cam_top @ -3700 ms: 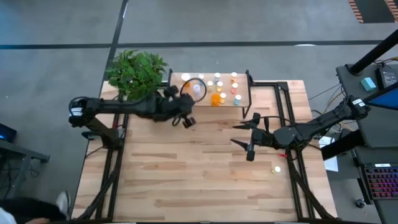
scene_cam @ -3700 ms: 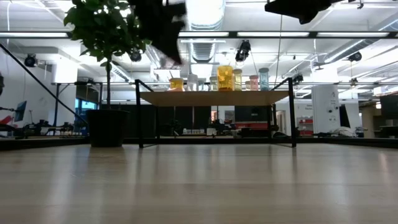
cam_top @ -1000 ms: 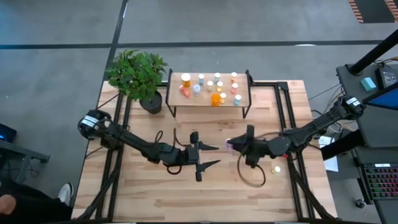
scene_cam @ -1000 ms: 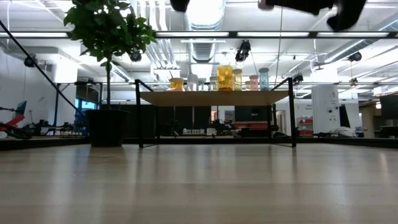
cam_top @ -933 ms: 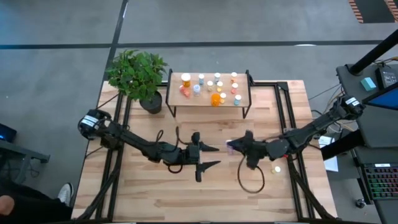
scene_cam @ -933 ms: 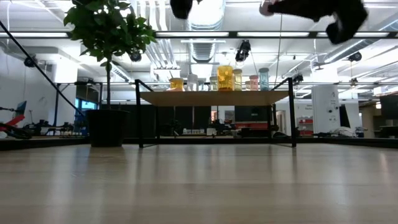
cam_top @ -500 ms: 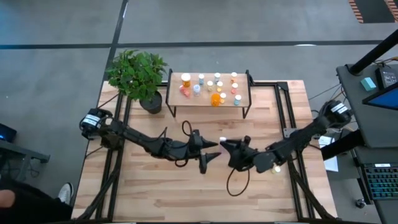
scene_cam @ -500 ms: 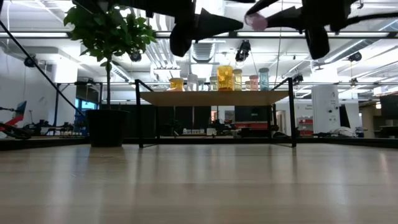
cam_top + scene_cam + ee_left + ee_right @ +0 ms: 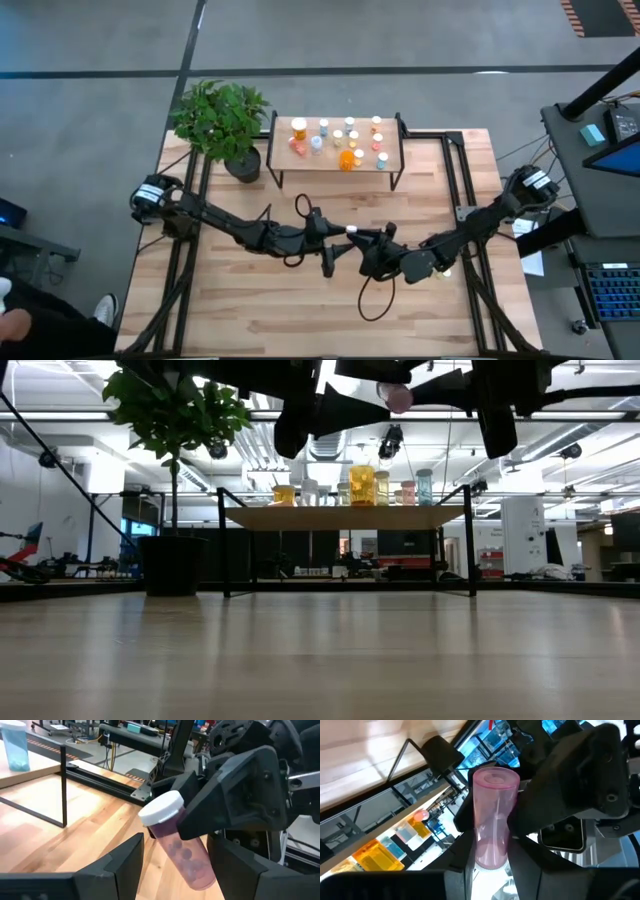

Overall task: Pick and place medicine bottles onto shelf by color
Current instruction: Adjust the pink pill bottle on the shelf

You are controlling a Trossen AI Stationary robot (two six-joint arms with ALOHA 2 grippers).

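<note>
Above the table's middle my right gripper (image 9: 362,238) is shut on a pink medicine bottle (image 9: 181,842) with a white cap (image 9: 352,231). My left gripper (image 9: 338,244) faces it and is open. One left finger (image 9: 126,861) stands on either side of the bottle, with a gap on at least one side. In the low view the bottle (image 9: 398,398) hangs high over the table. The shelf (image 9: 308,160) stands at the far edge on thin black legs and carries several medicine bottles (image 9: 346,142). My right gripper pinches the bottle's pink body (image 9: 492,845) between its two fingers, on the half nearer the cap. The fingers come level from the table's right side and lie across the bottle. The bottle is lifted clear and tilted, cap up and bottom (image 9: 493,778) down.
A potted plant (image 9: 220,120) stands at the far left corner beside the shelf. A black cable loop (image 9: 372,300) hangs under the right arm. Bare wooden tabletop (image 9: 260,310) lies on the near side.
My right gripper has carried the pink bottle toward the table's left, sinking a little and rolling its wrist. My left gripper has moved well toward the near side and somewhat right, and rolled. The bottle now sits between the left fingers, cap up.
</note>
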